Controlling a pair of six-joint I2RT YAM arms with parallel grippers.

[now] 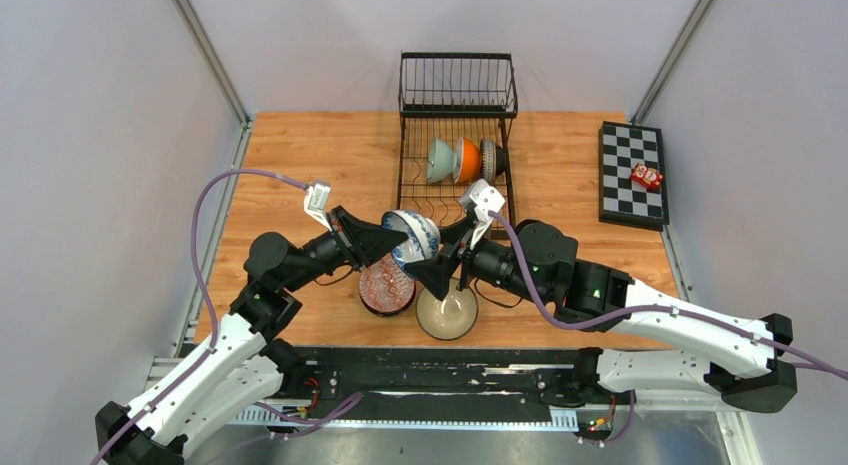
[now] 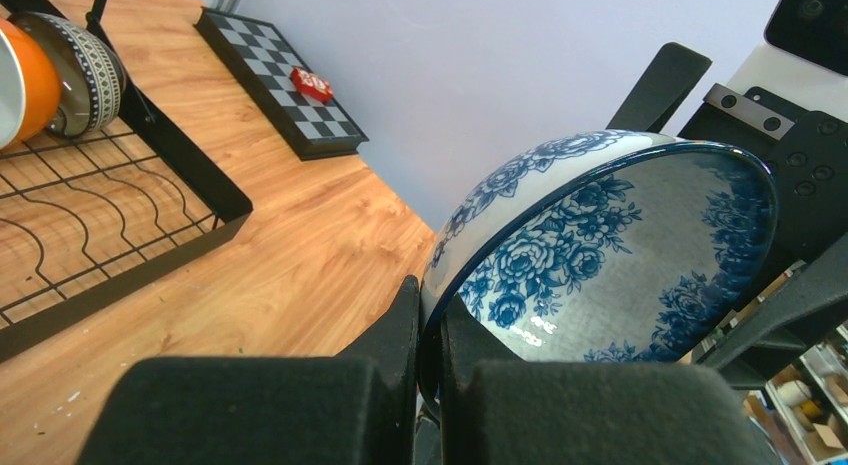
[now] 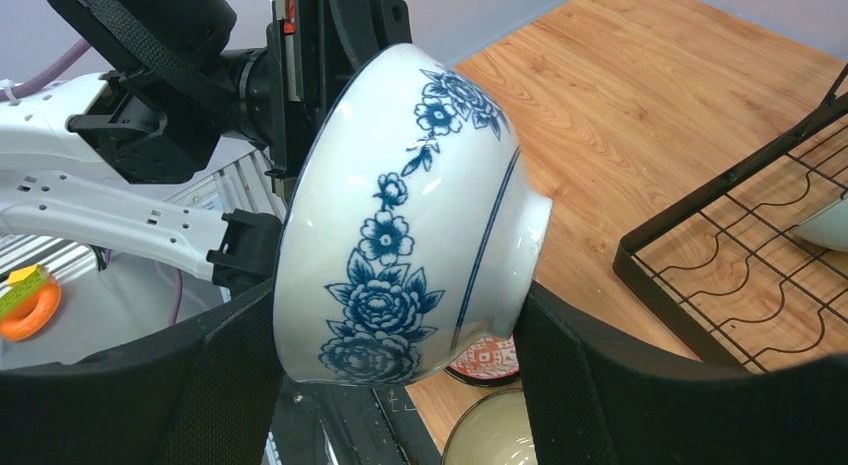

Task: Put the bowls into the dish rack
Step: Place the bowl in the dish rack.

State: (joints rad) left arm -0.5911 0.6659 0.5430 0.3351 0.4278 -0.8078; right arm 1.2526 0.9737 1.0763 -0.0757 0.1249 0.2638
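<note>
Blue-and-white bowl [image 2: 600, 255] rim pinched in left end effector [image 2: 432, 330], midair

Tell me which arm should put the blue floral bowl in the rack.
Probably right. Its gripper straddles the blue floral bowl with the dish rack close beside; the left gripper only pinches the rim.

The left arm [image 1: 240, 330] and the right arm [image 1: 690, 330] look alike: glossy white shell links [image 1: 700, 335] near the base, matte black rounded joints [image 1: 268, 257] farther out. A purple cable [image 1: 203, 210] runs along each to a small white camera block [image 1: 317, 197] at the wrist. The fingers [image 1: 365, 240] are broad black wedges. A green light [image 1: 592, 281] glows on the right arm's black housing, and small screws [image 2: 765, 123] dot its wrist bracket.
</note>
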